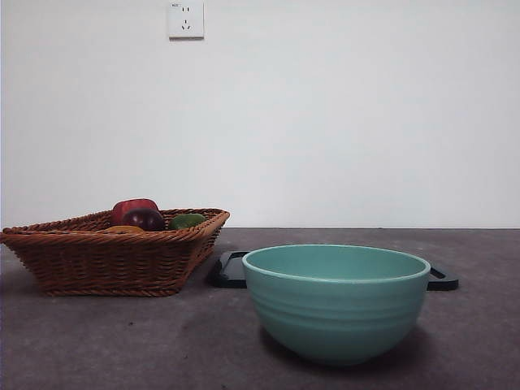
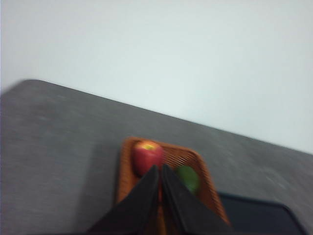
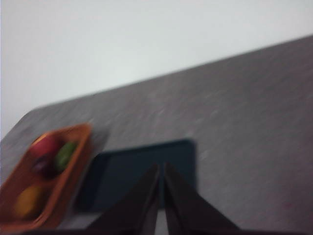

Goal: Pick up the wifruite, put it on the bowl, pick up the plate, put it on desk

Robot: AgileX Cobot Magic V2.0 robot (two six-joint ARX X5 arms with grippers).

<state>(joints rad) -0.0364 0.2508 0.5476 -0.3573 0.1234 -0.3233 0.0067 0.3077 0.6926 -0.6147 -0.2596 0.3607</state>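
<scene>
Here the dark grey worktop (image 1: 97, 341) is seen stretching to a white wall. A brown wicker basket (image 1: 106, 260) is set at nine o'clock from the teal-green bowl (image 1: 335, 305), which stands empty nearest the camera. A glossy black tray (image 1: 231, 272) is laid flat just behind the bowl, at twelve o'clock. The green wifruite is found inside the basket, beside a red apple (image 1: 130, 208), a dark purple fruit (image 1: 145, 219) and an orange fruit. The left tool (image 2: 160, 169) is held closed short of the basket; the right tool (image 3: 161, 166) is closed short of the tray.
</scene>
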